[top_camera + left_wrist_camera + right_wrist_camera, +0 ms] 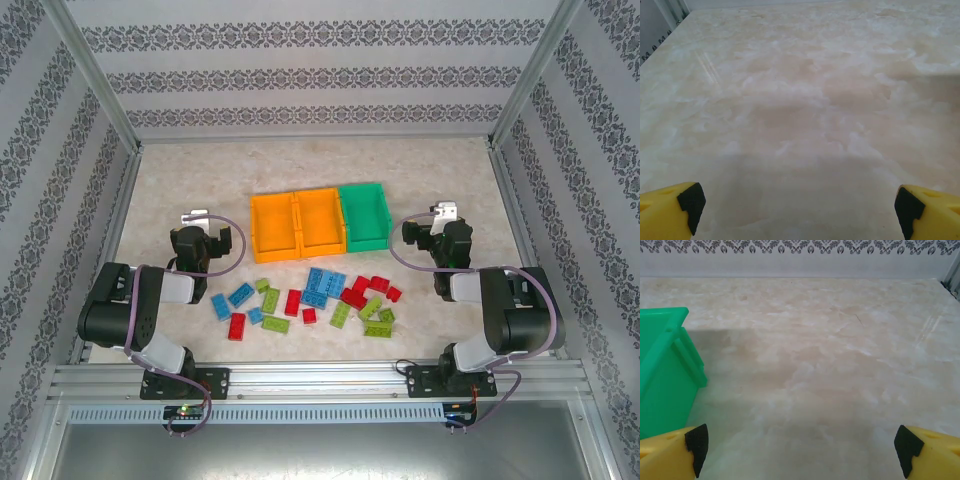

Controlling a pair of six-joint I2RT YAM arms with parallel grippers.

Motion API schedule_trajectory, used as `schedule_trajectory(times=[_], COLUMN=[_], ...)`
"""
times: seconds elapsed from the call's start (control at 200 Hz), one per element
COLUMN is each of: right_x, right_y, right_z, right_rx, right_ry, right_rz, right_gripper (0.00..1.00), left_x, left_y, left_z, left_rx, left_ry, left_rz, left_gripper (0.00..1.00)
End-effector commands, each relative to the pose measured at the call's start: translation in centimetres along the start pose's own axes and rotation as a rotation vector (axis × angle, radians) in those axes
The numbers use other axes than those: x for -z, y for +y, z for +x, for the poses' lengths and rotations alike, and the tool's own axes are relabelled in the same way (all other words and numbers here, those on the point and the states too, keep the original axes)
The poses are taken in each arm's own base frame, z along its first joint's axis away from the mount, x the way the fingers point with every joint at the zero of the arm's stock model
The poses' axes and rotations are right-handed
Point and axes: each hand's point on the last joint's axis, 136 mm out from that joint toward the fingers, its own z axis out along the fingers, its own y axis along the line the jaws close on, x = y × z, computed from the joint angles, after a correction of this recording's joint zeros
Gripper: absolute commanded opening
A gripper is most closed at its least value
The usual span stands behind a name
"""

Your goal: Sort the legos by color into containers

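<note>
Marbled surface (160, 190), evenly lit. Legos (322, 285) are scattered nearest the arm bases, unsorted. Left pincer (799, 210) and right pincer (801, 450) are held apart, empty, flanking them. Containers (298, 225) are ranged beyond. An outlying one is best taken first.

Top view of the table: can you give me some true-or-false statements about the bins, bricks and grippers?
1. The green bin sits at the right end of the row. True.
2. The bins already hold bricks. False: they look empty; the bricks lie on the table in front of them.
3. The left gripper holds a blue brick. False: it is open and empty.
4. The right gripper is open, beside the green bin. True.
</note>
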Motion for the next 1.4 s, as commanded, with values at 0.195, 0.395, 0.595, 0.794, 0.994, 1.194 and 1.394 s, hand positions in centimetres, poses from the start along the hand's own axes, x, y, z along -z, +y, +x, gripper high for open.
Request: schedule_trajectory(times=[0.195, 0.395, 0.595, 0.794, 0.994, 1.194, 1.394], right_x=[-0.2, -0.2, -0.2, 0.0, 1.9, 4.9, 8.1], right_y=[-0.1, -0.1, -0.2, -0.4, 1.5, 4.7, 7.6], right_z=[-1.2, -1.2, -1.3, -2.8, -4.8, -3.3, -1.1], right_rx=[-0.004, -0.005, -0.021, -0.034, -0.149, -0.179, -0.215], right_ry=[-0.032, -0.030, -0.030, 0.024, 0.292, 0.530, 0.612], right_rz=[0.010, 0.009, -0.004, 0.009, -0.058, -0.113, -0.162], right_gripper=[0.98, 0.98, 0.98, 0.91, 0.83, 0.77, 0.76], left_x=[-0.2, -0.2, -0.2, 0.1, 1.8, 4.8, 7.2], left_y=[0.5, 0.5, 0.5, 0.7, 2.2, 0.1, -2.3], left_z=[-1.7, -1.7, -1.7, -2.7, -7.3, -9.2, -6.6], left_rx=[0.033, 0.032, 0.032, 0.023, 0.104, 0.277, 0.345], left_ry=[-0.056, -0.056, -0.054, -0.050, 0.188, 0.230, 0.370], left_rz=[-0.010, -0.009, -0.008, -0.021, -0.126, 0.015, 0.104], left_gripper=[0.99, 0.99, 0.99, 0.99, 0.99, 0.99, 1.00])
